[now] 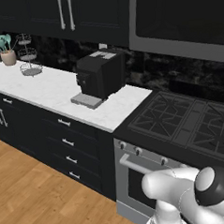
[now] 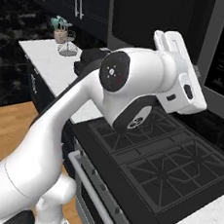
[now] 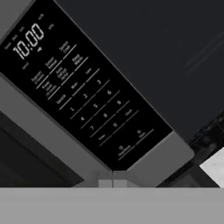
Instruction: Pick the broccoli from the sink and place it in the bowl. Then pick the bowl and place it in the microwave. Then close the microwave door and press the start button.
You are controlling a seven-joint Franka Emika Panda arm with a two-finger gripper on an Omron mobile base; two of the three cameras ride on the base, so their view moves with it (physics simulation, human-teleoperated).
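Your pincer is shut as it faces the microwave (image 3: 131,52) keypad (image 3: 87,100); tilted so, you could hit a wrong button, missing start

The microwave (image 1: 178,20) hangs above the stove (image 1: 180,124), its door (image 3: 144,52) shut beside the keypad panel (image 3: 83,92) that my hand faces. Left of the stove runs the bench (image 1: 51,89), carrying a coffee machine (image 1: 100,74) near the stove, then a wire stand (image 1: 28,55) and a utensil pot (image 1: 7,51) farther left. Cabinets (image 1: 65,13) hang above the bench, drawers (image 1: 64,140) below it.
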